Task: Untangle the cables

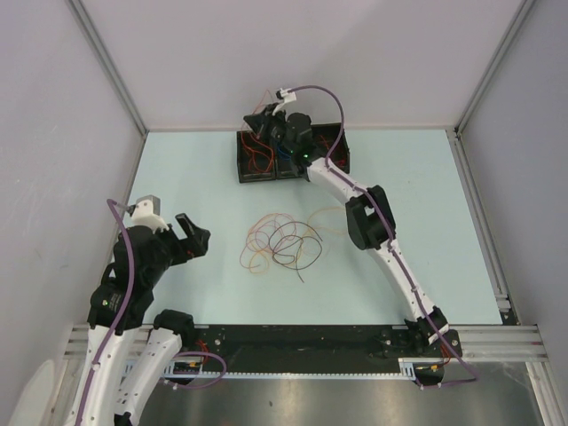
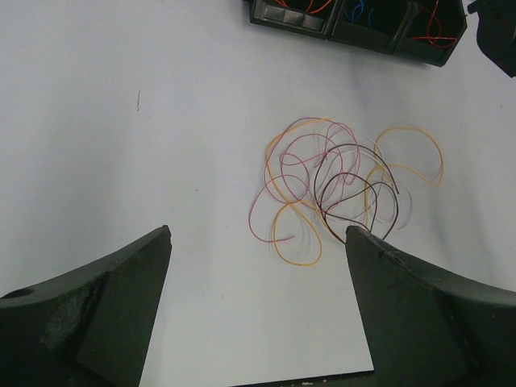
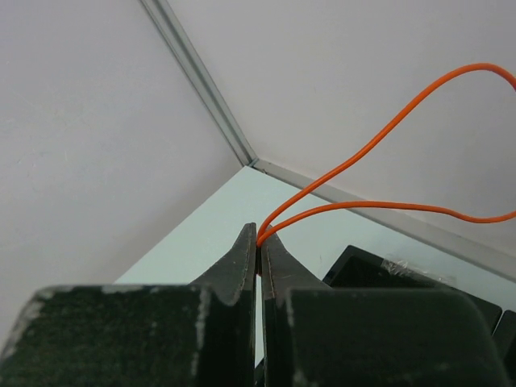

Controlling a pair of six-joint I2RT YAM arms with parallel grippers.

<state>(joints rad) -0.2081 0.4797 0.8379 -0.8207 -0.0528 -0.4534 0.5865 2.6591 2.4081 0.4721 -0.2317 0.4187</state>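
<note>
- Well, the right gripper (image 3: pixel 259 235) clamps an orange cable (image 3: pixel 385 139) above the black bin (image 1: pixel 245 175) by the far wall (image 1: pixel 293 53).
- Nearer, the left gripper (image 2: pixel 258 234) gapes wide near the tangle (image 2: pixel 332 187), which lies on the table (image 1: pixel 191 182) well apart from its edges.

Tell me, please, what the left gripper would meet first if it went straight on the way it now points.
Likely the left end of the black bin or the table by it, well past the cables, whose nearest loops lie slightly right of where the open left gripper aims; depth is unclear.
</note>
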